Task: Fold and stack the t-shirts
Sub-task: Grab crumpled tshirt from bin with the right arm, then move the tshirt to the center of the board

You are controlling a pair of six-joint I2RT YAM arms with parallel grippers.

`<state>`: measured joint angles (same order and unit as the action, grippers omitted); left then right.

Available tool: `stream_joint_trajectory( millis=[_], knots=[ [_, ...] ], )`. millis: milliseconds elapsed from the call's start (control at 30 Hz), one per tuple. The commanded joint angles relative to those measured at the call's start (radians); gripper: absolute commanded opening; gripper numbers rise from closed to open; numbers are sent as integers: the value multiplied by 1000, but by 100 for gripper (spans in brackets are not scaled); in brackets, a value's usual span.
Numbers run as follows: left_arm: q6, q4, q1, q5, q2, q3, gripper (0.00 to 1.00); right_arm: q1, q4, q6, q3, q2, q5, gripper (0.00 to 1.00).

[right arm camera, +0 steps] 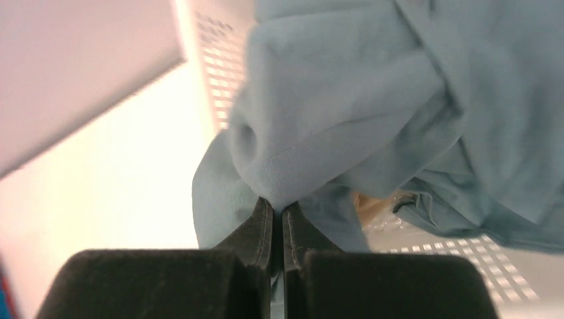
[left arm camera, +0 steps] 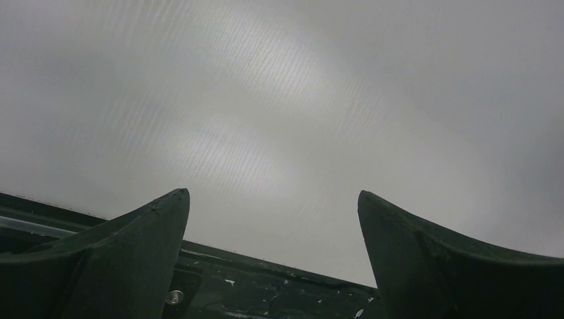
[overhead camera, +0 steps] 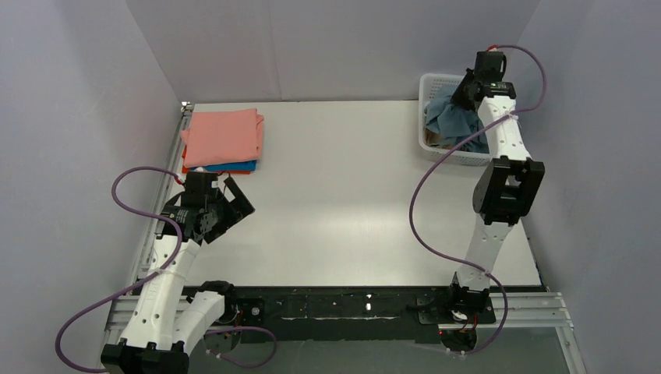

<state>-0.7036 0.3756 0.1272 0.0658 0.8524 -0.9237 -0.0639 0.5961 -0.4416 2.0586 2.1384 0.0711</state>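
Your right gripper [right arm camera: 278, 212] pinches the grey-blue t-shirt [right arm camera: 346, 100] in the basket [overhead camera: 436, 79], left gripper [left arm camera: 273, 193] gaping; next lift it out gently.

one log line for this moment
right gripper: shut on grey-blue t-shirt in basket | left gripper: open, empty | folded stack: far left

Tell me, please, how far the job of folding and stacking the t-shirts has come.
Done: a folded stack lies far left on the table, a salmon-pink shirt on top. In hand: the right gripper is shut on the grey-blue t-shirt bunched in the white basket. To do: lift it out, fold it, add it to the stack. The left gripper is open, empty.
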Motion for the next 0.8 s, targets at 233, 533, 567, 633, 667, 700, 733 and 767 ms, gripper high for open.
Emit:
stream_joint_trajectory(
  millis=[233, 533, 567, 633, 667, 700, 733, 767],
  knots=[
    [-7, 54, -3, -37, -5, 15, 99, 23, -208, -25, 12, -512, -225, 1],
    [-26, 66, -2, -56, -61, 34, 99, 236, -191, -21, 138, -632, -501, 1],
    [-28, 71, -1, -56, -67, 34, 99, 277, -193, -17, 145, -639, -513, 1],
    [-31, 85, -3, -55, -76, 34, 99, 356, -197, -13, 162, -645, -536, 1],
    [-31, 96, -3, -52, -79, 32, 99, 393, -203, -15, 168, -643, -557, 1],
    [-31, 109, -3, -47, -84, 29, 99, 425, -214, -15, 173, -641, -578, 1],
    [-34, 123, -3, -38, -88, 26, 100, 452, -222, -18, 173, -640, -590, 1],
    [-36, 141, -3, -29, -95, 20, 100, 475, -231, -21, 165, -639, -595, 1]
  ],
)
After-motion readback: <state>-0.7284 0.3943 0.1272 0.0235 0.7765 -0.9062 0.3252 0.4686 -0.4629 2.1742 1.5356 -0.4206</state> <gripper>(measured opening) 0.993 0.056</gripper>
